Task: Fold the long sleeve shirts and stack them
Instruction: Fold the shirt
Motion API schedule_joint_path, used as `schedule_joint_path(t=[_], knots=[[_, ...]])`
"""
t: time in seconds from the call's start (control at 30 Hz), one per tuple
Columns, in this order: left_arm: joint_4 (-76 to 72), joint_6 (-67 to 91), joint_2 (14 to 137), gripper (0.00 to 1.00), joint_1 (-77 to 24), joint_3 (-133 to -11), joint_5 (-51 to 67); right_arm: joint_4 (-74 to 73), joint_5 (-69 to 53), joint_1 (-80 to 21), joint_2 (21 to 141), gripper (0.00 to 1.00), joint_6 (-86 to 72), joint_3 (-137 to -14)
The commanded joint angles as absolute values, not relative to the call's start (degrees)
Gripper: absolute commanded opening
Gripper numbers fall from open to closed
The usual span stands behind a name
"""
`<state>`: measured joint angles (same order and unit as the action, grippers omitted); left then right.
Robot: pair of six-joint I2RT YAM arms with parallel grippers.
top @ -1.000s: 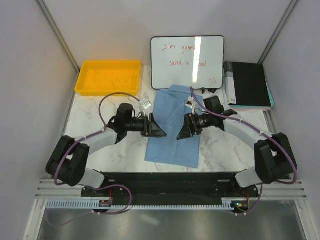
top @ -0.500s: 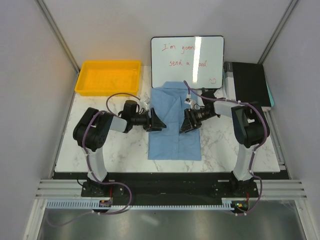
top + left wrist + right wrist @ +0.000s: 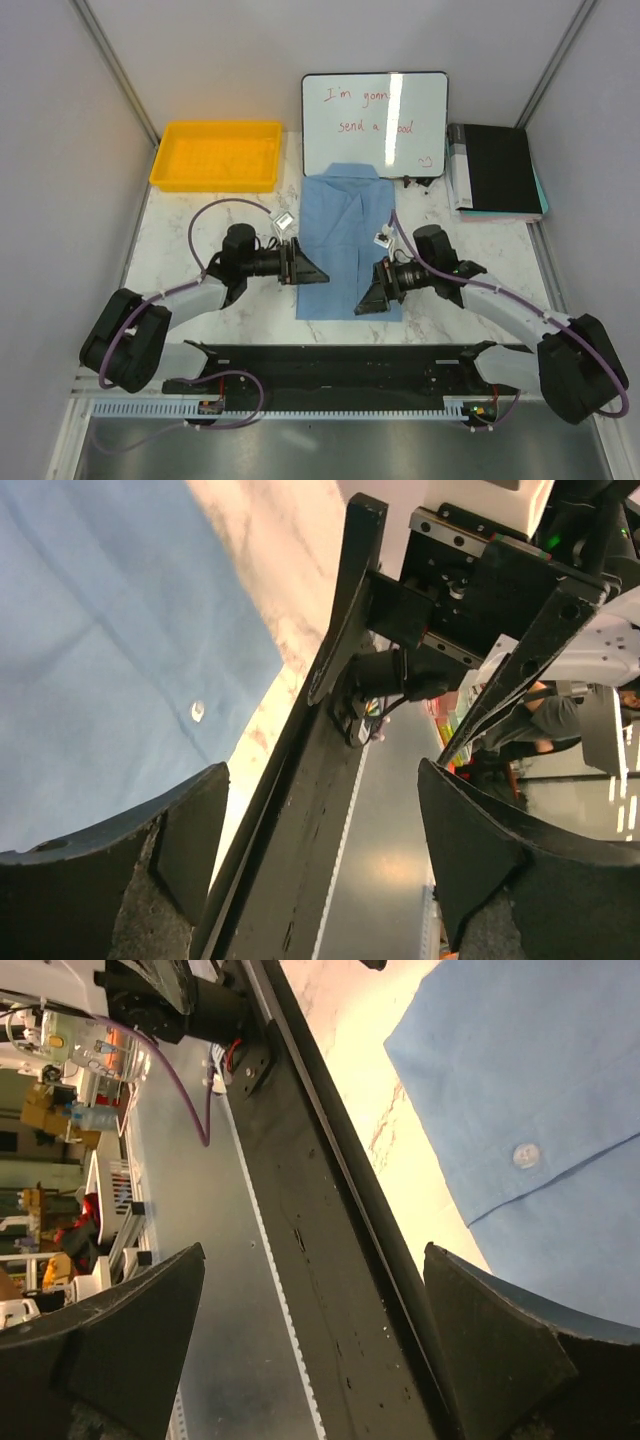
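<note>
Light blue shirt (image 3: 345, 230) lying lengthwise on counter (image 3: 480, 240), collar toward whiteboard (image 3: 375, 125), left pincer (image 3: 305, 268) and right pincer (image 3: 372, 298) both wide and empty at its near side edges; risk of catching only the top layer or gripping unevenly, skewing the fold or dragging cloth askew.

Plain pale grey walls (image 3: 60, 150) on left, far and right, metal frame posts (image 3: 115, 65) in the far corners, white marble-patterned table (image 3: 165, 240), whiteboard (image 3: 375, 120) with red handwriting and a glare stripe propped at the far edge, yellow tray (image 3: 215, 155) far left, black book (image 3: 495, 170) far right, grey floor (image 3: 330, 455) nearest
</note>
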<state>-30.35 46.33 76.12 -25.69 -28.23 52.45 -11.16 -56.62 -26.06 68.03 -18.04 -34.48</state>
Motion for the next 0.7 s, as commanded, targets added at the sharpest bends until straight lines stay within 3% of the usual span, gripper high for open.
schedule_joint_path(t=[0.0,0.13,0.23,0.5,0.67], knots=[[-31.99,50.10,76.02,0.85,-25.84,-23.21,49.14,5.09,-52.21,-29.52,73.63,0.98,-28.22,-29.35],[-33.75,49.66,75.85,0.97,-25.84,-22.33,48.25,7.64,-51.42,-33.04,77.78,0.98,-28.47,-29.36],[-33.75,48.87,76.73,0.99,-25.84,-21.89,47.55,9.05,-48.28,-33.66,78.31,0.98,-31.02,-25.85],[-35.42,47.90,79.54,0.99,-25.58,-20.92,46.84,5.80,-46.32,-27.70,91.03,0.98,-29.89,-26.37],[-36.83,46.85,79.02,0.98,-23.65,-20.92,51.23,7.37,-51.13,-26.37,90.19,0.98,-30.14,-26.54]])
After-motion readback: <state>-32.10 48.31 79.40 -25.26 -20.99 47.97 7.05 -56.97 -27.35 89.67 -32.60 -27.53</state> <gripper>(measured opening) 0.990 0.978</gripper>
